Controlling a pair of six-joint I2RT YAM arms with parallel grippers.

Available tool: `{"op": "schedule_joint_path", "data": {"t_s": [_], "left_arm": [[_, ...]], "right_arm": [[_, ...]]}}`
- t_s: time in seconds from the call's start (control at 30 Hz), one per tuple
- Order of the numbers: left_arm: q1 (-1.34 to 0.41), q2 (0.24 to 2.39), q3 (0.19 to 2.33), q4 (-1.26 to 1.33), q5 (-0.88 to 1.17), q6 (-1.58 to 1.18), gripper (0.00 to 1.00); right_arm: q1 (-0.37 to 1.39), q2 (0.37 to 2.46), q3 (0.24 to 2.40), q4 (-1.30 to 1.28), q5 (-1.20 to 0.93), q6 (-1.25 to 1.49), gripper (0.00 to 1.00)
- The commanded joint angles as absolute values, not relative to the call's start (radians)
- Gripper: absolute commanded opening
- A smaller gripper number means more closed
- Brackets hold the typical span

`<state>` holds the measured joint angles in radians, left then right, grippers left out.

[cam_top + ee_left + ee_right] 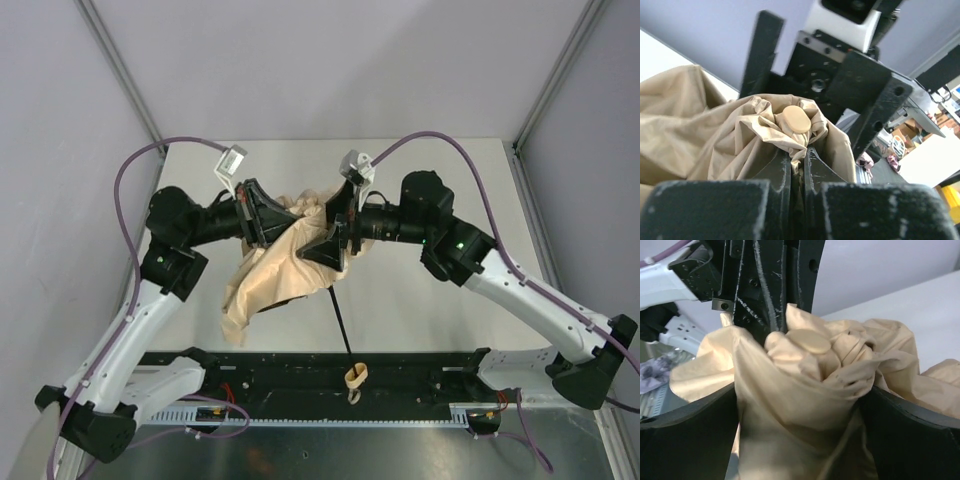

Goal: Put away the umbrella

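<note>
Tabletop is spanned by the two arms, which are brought tip to tip over its middle around the umbrella. The beige canopy is collapsed but loose, bunched between the grippers and draped down toward the left arm's side; no sleeve or storage place can be made out. The right gripper is spread wide, one finger on each side of the gathered fabric, which is cradled rather than squeezed. The left gripper is drawn nearly shut, with a fold of cloth pinched just below the round tan cap. The thin black shaft is stretched out toward the near rail, where the small handle lies with its loop. The task is judged to be at an early stage: the canopy is down, yet gathering, wrapping and shortening of the shaft are left to be done.
</note>
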<state>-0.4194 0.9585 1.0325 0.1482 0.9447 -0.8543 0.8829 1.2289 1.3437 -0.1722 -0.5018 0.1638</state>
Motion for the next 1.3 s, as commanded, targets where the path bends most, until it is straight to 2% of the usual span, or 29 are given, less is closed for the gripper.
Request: {"op": "schedule_joint_path", "data": {"t_s": [0.0,0.2,0.47,0.53,0.6,0.67,1.07,1.27], "left_arm": [[-0.492,0.904,1.115,0.31,0.951,-0.846,0.0],[-0.503,0.893,1.117,0.327,0.924,-0.826,0.0],[-0.53,0.891,1.11,0.342,0.899,-0.761,0.0],[-0.532,0.883,1.109,0.342,0.897,-0.732,0.0],[-0.532,0.871,1.107,0.341,0.895,-0.693,0.0],[-0.532,0.857,1.104,0.341,0.896,-0.651,0.0],[-0.534,0.853,1.092,0.339,0.856,-0.572,0.0],[-0.555,0.885,1.115,0.352,0.885,-0.587,0.0]], "right_arm": [[0.907,1.3,1.28,0.038,-0.715,0.271,0.99],[0.908,1.304,1.257,0.074,-0.705,0.314,0.99],[0.953,1.318,1.218,0.19,-0.785,0.367,0.82],[0.942,1.32,1.218,0.16,-0.785,0.366,0.85],[0.905,1.296,1.216,0.093,-0.753,0.36,0.96],[0.857,1.263,1.204,0.058,-0.731,0.396,0.99],[0.83,1.172,1.174,-0.061,-0.679,0.382,0.99],[0.891,1.268,1.174,0.145,-0.816,0.437,0.93]]}}
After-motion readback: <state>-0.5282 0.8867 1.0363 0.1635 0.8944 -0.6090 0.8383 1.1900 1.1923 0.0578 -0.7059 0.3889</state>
